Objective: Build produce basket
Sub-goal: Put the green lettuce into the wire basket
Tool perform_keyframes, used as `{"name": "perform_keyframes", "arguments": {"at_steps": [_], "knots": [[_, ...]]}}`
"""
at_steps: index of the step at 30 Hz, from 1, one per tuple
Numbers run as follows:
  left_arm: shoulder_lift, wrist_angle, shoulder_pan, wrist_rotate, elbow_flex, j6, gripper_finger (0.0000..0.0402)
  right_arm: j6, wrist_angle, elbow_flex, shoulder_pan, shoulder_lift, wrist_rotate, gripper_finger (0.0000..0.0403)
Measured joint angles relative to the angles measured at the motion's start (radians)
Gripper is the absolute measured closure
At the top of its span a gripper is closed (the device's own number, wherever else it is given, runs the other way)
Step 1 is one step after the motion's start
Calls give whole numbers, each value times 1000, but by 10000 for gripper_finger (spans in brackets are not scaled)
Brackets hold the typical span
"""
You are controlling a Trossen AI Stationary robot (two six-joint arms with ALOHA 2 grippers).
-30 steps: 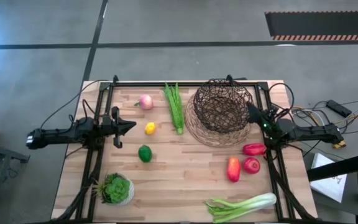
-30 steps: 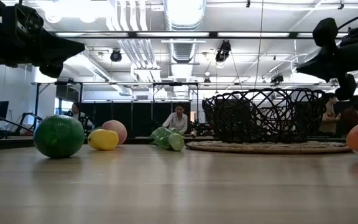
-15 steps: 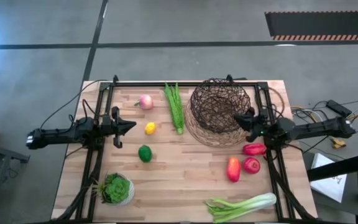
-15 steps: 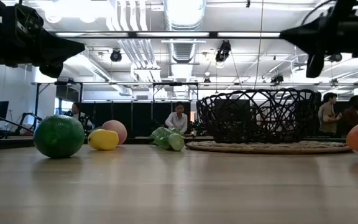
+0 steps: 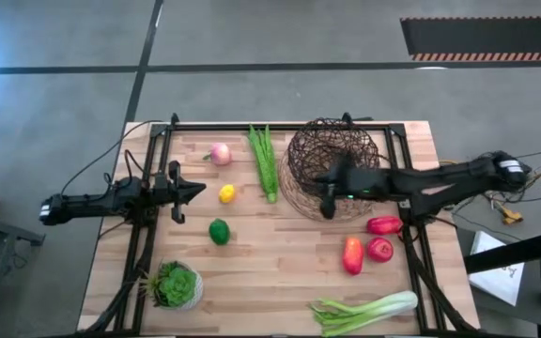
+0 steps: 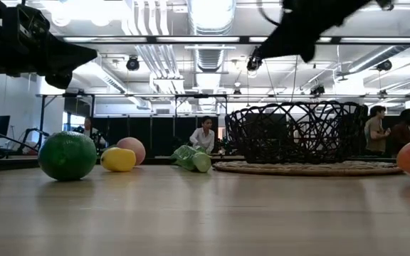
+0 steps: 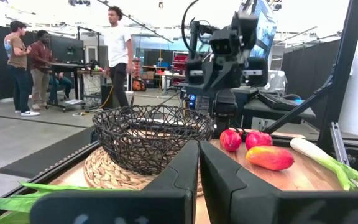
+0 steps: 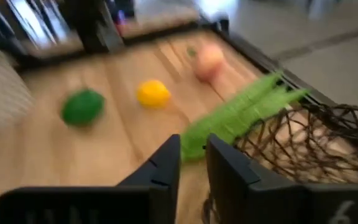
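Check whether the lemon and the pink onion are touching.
Apart. The high view shows bare wood between the lemon and the pink onion; the low view only makes them overlap.

We see wooden counter [image 5: 280,272]. Small potted green plant [image 5: 176,285], white pot, sits at near-left corner. Round woven mat [image 6: 308,168] lies at far right. People [image 7: 118,56] stand in room beyond; one person [image 6: 205,135] seated.

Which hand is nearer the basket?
Right. The right hand hangs over the basket at its near rim; the left hand waits well off to the basket's left, by the lemon.
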Motion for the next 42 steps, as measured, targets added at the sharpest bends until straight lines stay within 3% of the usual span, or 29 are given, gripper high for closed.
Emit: {"name": "perform_keyframes", "arguments": {"at_steps": [4, 13, 19, 26, 36, 42], "knots": [[0, 0, 0, 0, 0, 0, 402, -48, -254, 295, -14, 218, 15, 281], [0, 0, 0, 0, 0, 0, 402, -150, -611, 896, -125, 699, 9, 177], [0, 0, 0, 0, 0, 0, 402, -191, -806, 1213, -204, 968, -80, 123], [0, 0, 0, 0, 0, 0, 402, -208, -973, 1520, -266, 1230, -90, 85], [0, 1, 0, 0, 0, 0, 402, -93, -938, 1456, -351, 1269, -80, 78], [2, 2, 0, 0, 0, 0, 402, -79, -899, 1403, -357, 1288, -139, 80]]}}
